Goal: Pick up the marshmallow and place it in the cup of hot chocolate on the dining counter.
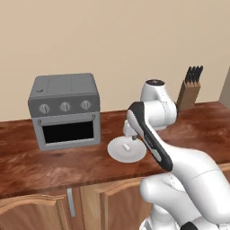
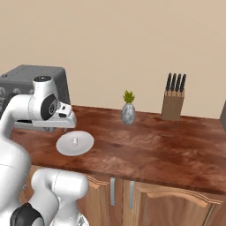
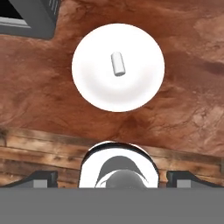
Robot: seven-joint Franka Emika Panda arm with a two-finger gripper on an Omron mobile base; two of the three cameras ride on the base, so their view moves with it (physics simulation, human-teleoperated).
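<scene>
White marshmallow (image 1: 127, 147) lies on the round plate (image 1: 117, 153) near the counter's front edge, right of the toaster oven (image 1: 65, 110). Right base view: same plate, left of a vase (image 2: 128, 113) and knife block (image 2: 173, 104). Hand view: gripper (image 3: 112, 178) hangs above, 2 fingertips spread wide, holding nothing.

marshmallow (image 3: 117, 64) on plate (image 3: 140, 89), right of oven (image 1: 65, 111)

A white arm with dark joints rises, bends at the elbow and reaches forward, wrist turned downward. Its claw (image 3: 112, 177) points straight down, both dark fingertips (image 3: 40, 177) set wide apart, nothing held between them.
</scene>
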